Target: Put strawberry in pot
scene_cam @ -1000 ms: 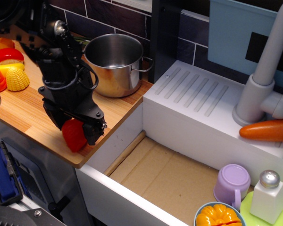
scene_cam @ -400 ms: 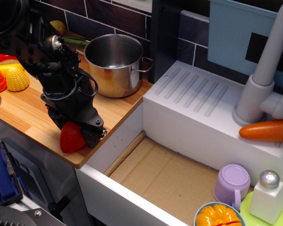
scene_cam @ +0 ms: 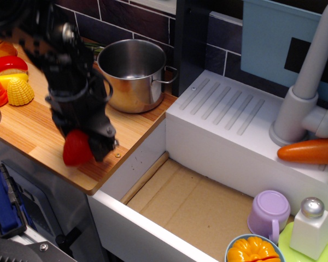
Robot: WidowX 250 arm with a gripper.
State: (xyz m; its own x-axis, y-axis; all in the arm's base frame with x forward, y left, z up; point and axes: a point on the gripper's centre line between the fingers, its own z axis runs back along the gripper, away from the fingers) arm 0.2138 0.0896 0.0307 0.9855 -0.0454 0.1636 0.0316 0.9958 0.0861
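The red strawberry (scene_cam: 76,148) is held between the fingers of my black gripper (scene_cam: 86,146), just above the front part of the wooden counter (scene_cam: 27,128). The image there is motion-blurred. The gripper is shut on the strawberry. The shiny steel pot (scene_cam: 134,73) stands empty at the back of the counter, up and to the right of the gripper, with a loop handle facing right.
Red-and-yellow sliced toy fruit (scene_cam: 10,71) and a yellow piece (scene_cam: 20,91) lie at the counter's left. A white sink basin (scene_cam: 208,207) opens to the right, with a grey tap (scene_cam: 311,71), carrot (scene_cam: 309,151), purple cup (scene_cam: 269,213) and salt shaker (scene_cam: 310,226).
The gripper with the strawberry has hardly moved, staying near the counter's front edge.
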